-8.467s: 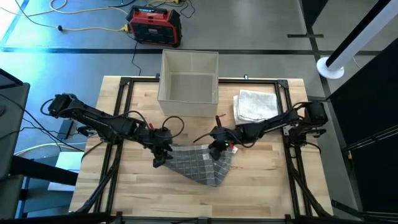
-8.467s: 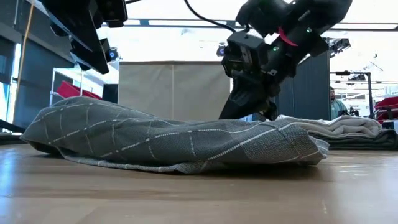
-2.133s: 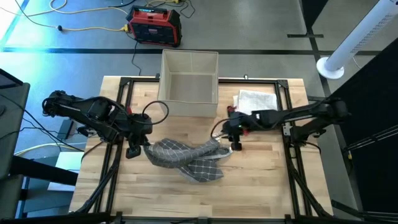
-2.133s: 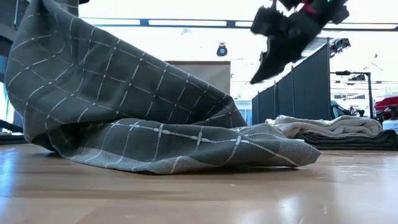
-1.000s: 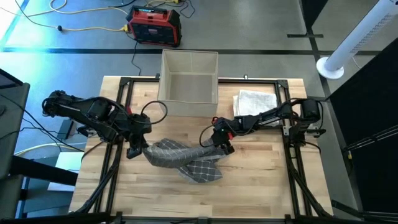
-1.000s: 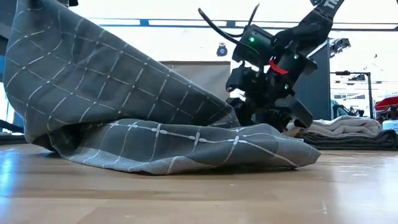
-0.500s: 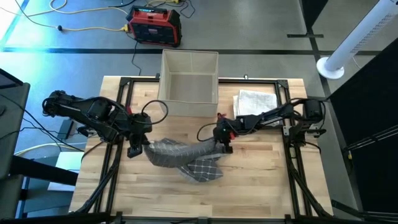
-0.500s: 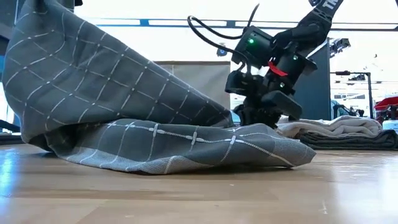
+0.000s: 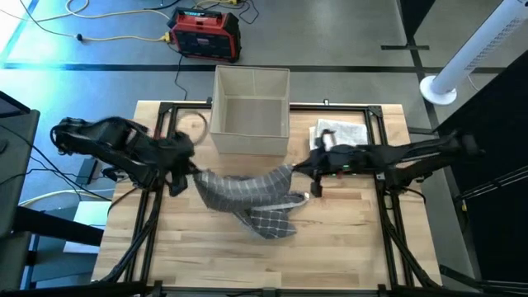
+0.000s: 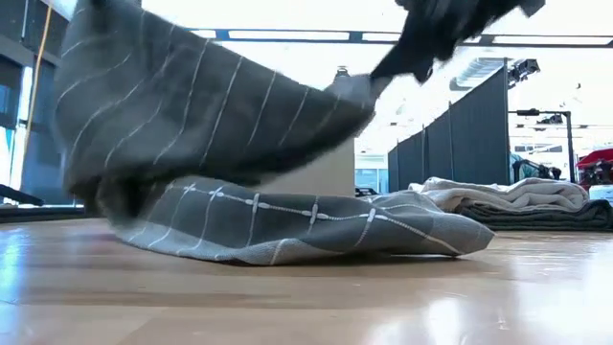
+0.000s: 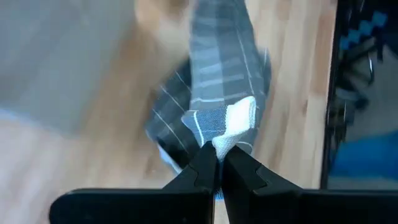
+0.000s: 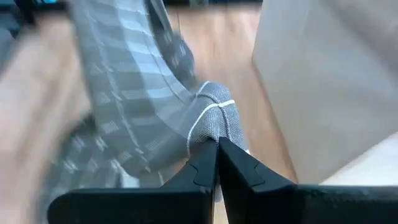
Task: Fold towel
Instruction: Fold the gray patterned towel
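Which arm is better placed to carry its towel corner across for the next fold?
Probably the right. Both grippers are shut on the grey towel, but the right gripper holds its corner lifted over open table, while the left gripper sits near the table's edge.

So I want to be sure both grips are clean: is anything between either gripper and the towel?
Nothing visible. The left gripper is shut directly on a towel corner, and the right gripper is shut on another bunched edge, lifting the cloth between them over the table.
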Robot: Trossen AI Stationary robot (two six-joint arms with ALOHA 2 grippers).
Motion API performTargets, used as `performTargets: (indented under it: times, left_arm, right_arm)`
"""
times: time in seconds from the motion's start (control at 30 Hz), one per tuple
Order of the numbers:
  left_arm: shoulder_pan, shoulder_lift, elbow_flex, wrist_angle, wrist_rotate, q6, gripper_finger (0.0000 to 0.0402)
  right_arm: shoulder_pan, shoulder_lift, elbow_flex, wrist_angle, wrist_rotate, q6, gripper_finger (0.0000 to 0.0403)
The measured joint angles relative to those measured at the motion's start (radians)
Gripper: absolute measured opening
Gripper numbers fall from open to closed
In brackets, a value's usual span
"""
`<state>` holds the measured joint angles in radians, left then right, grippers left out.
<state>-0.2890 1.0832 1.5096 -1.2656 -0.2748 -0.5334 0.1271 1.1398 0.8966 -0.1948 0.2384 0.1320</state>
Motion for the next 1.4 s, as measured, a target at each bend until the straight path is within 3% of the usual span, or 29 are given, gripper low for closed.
performTargets:
  times: [0.13,0.27,0.53,0.77,0.97,1.13,1.3,1.4]
  left_arm:
    - [0.0,-0.031,0.076,0.153,-0.139,0.208,0.0]
    - [0.002,-0.062,0.086,0.405,-0.218,0.464,0.0]
    - [0.017,-0.103,0.087,0.9,-0.236,0.865,0.0]
    - [0.017,-0.149,0.087,1.002,-0.252,0.964,0.0]
    - [0.016,-0.181,0.087,0.898,-0.243,0.836,0.0]
    - [0.016,-0.159,0.088,0.907,-0.09,0.781,0.0]
    - [0.009,-0.108,0.087,1.092,0.175,0.779,0.0]
    - [-0.005,-0.082,0.087,1.202,0.291,0.784,0.0]
  right_arm:
    - [0.062,-0.045,0.142,-0.064,0.111,-0.019,0.0]
    - [0.079,-0.044,0.323,-0.067,0.154,-0.072,0.0]
    - [0.079,-0.034,0.636,-0.071,0.24,-0.314,0.0]
    - [0.078,-0.034,0.764,-0.075,0.315,-0.456,0.0]
    - [0.078,-0.034,0.764,-0.115,0.327,-0.404,0.0]
    - [0.081,-0.017,0.742,-0.088,0.133,-0.294,0.0]
    - [0.131,0.007,0.742,0.098,-0.17,-0.271,0.0]
    - [0.177,0.013,0.742,0.203,-0.281,-0.293,0.0]
